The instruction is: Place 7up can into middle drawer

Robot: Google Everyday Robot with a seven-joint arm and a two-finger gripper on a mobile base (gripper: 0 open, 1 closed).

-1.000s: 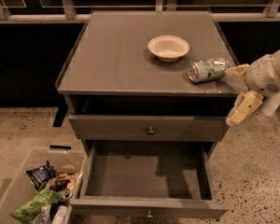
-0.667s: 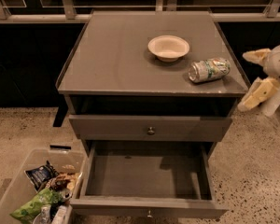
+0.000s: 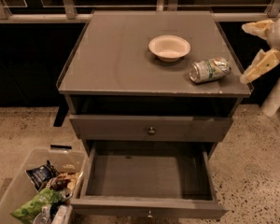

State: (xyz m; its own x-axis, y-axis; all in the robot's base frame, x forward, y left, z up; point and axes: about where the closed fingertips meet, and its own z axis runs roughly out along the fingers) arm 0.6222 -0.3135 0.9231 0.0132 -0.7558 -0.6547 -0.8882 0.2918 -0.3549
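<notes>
The 7up can [image 3: 209,70] lies on its side near the right front edge of the grey cabinet top [image 3: 116,55]. The middle drawer [image 3: 144,176] is pulled open below, with a bare grey floor. My gripper [image 3: 253,48] is off the cabinet's right edge, to the right of the can and apart from it. It is open and empty, with one cream finger [image 3: 257,28] above and the other low by the cabinet corner.
A white bowl [image 3: 169,47] stands on the cabinet top behind and left of the can. A closed knobbed drawer front [image 3: 151,130] sits above the open drawer. A clear bin [image 3: 18,190] with snack bags stands on the floor at the lower left.
My gripper has drawn back to the right, away from the can. The can stays lying on the cabinet top.
</notes>
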